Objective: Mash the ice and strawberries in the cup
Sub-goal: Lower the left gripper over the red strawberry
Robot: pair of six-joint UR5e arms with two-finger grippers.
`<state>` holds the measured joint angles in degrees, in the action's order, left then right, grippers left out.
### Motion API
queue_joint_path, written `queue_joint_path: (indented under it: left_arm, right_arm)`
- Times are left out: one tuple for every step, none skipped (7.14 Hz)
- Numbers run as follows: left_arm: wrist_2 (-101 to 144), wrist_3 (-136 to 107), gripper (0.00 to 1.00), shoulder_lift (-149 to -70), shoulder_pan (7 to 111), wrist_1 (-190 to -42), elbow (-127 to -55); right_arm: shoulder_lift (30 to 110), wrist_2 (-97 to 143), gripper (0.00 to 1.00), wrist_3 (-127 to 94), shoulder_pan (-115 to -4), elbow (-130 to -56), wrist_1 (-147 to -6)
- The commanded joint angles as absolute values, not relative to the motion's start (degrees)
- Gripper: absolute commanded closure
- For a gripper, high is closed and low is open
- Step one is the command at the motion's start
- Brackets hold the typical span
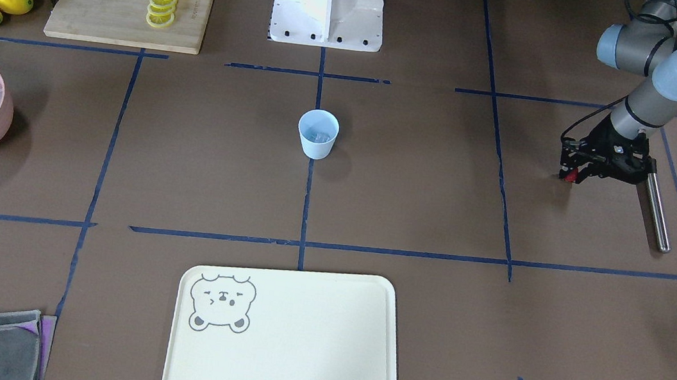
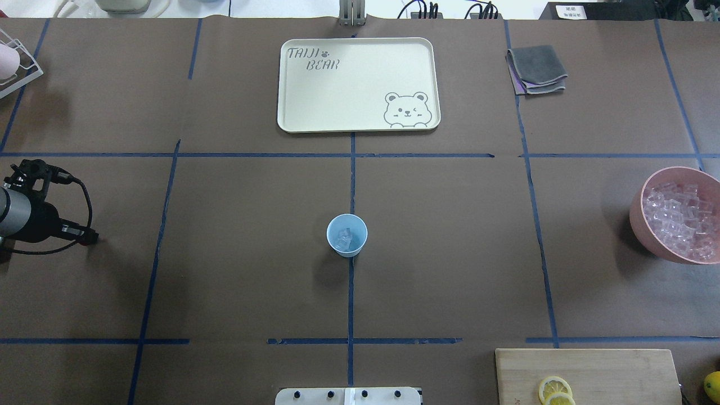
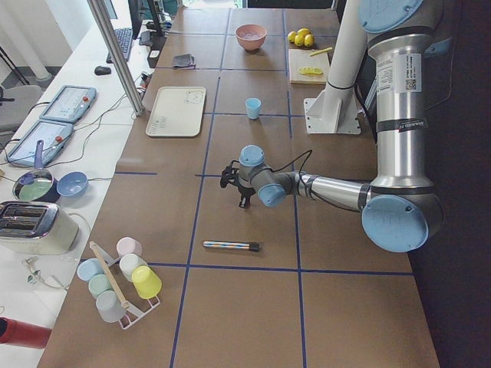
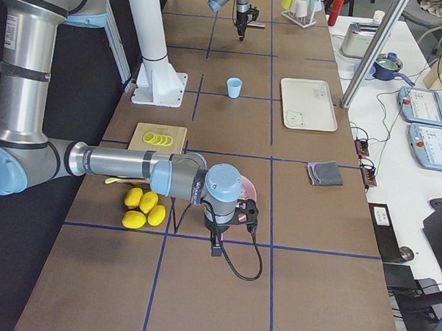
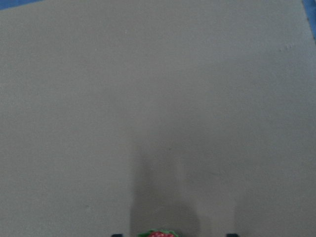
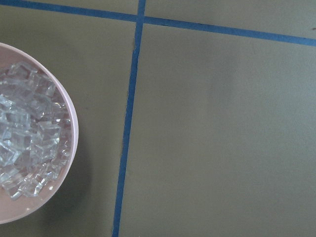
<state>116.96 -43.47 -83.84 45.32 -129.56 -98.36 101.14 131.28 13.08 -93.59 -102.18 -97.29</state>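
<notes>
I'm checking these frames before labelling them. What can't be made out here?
- Strawberry: cut off by the left wrist view's bottom edge; only a red and green sliver shows.
- Left end effector: too small and dark to tell whether it grips.
- Right end effector: seen only in the right side view, state unclear.
- Cup contents: ice shows; anything beneath is hidden.

Matt plastic cup [image 1: 317, 135], glossy metal rod [image 1: 657, 212]

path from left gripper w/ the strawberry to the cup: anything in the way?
Nothing visible. Between the left gripper, holding the strawberry, and the cup lies only bare table. The metal rod lies on the gripper's far side, away from the cup.
</notes>
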Motion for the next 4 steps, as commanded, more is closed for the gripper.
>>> queue_joint_path:
  left_arm:
    - [116.89, -43.15, 0.95, -83.84, 45.79, -129.29, -100.79]
    - [117.07, -43.68, 0.96, -84.54, 47.18, -127.29, -103.51]
    - [117.07, -43.94, 0.96, -88.03, 47.72, -117.26, -109.10]
    - [117.07, -44.21, 0.96, -94.07, 47.64, -103.41, -115.08]
  right_arm:
    - [101.16, 131.31, 0.00, 13.01, -93.60, -102.22, -97.29]
    - [101.16, 131.31, 0.00, 13.01, -93.60, -102.30, -97.29]
    - [101.16, 131.31, 0.00, 12.92, -93.60, -102.48, -97.29]
    - [101.16, 131.31, 0.00, 12.92, -93.60, -102.13, -97.29]
